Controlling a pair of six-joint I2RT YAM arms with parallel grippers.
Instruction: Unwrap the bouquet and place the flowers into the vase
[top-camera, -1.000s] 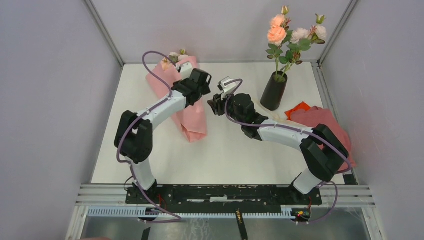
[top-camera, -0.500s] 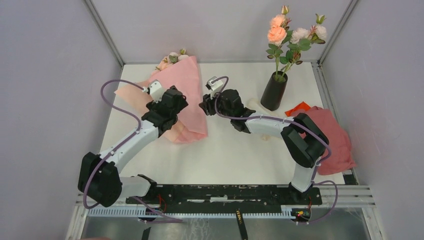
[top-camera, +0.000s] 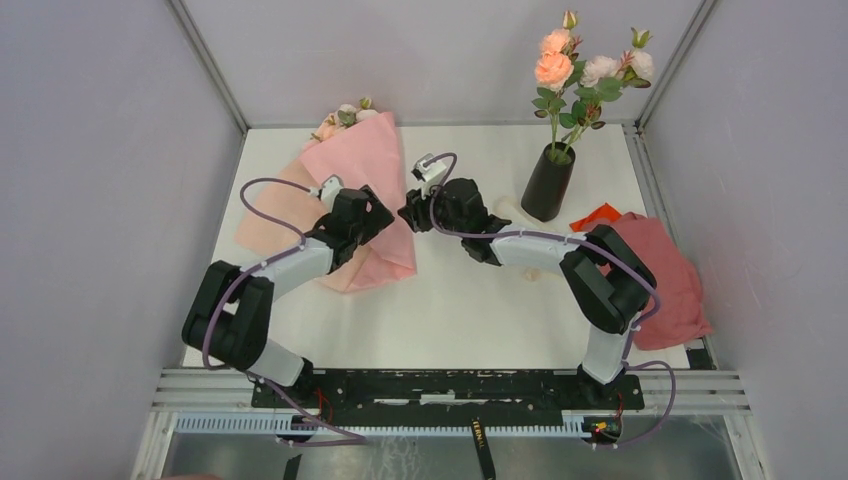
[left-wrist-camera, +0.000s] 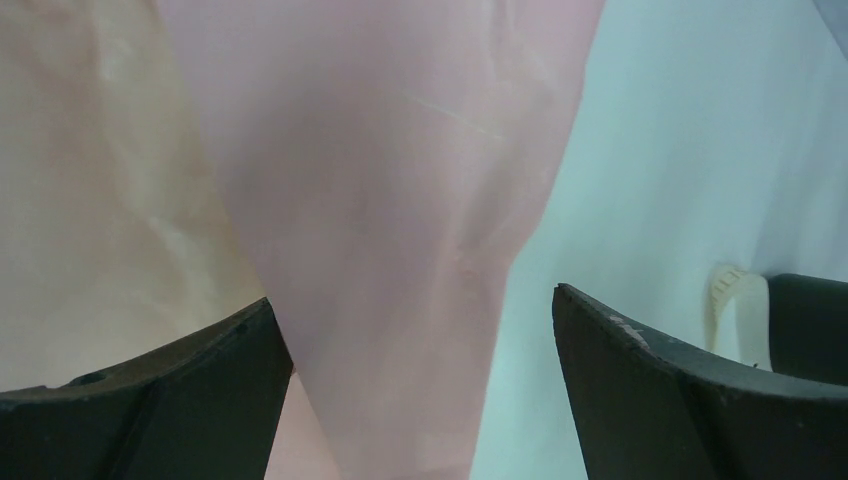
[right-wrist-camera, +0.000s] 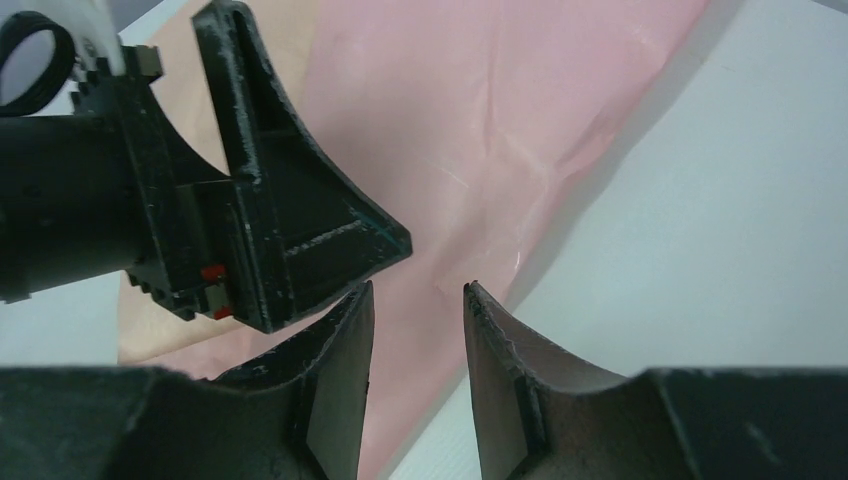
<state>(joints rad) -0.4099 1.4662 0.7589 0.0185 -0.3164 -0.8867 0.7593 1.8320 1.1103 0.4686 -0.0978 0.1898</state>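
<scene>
Left gripper (left-wrist-camera: 420, 400) is released, jaws spread wide. The bouquet (top-camera: 370, 160) has its pink paper lying between and just beyond those jaws, not pinched. Right gripper (right-wrist-camera: 417, 300) is part open with a narrow gap and nothing in it; the paper sits just ahead of its tips, close beside the left gripper. The vase (top-camera: 547, 185), holding flowers (top-camera: 585, 70), stands off to the right of the right jaws, well apart.

The bouquet (top-camera: 362, 160), a narrow folded bundle a second ago, now lies spread into a broad fan with a peach sheet (top-camera: 268, 208) exposed at its left, the left end effector (top-camera: 372, 222) has dropped nearer along it, and the right end effector (top-camera: 410, 215) has shifted left to its edge.
</scene>
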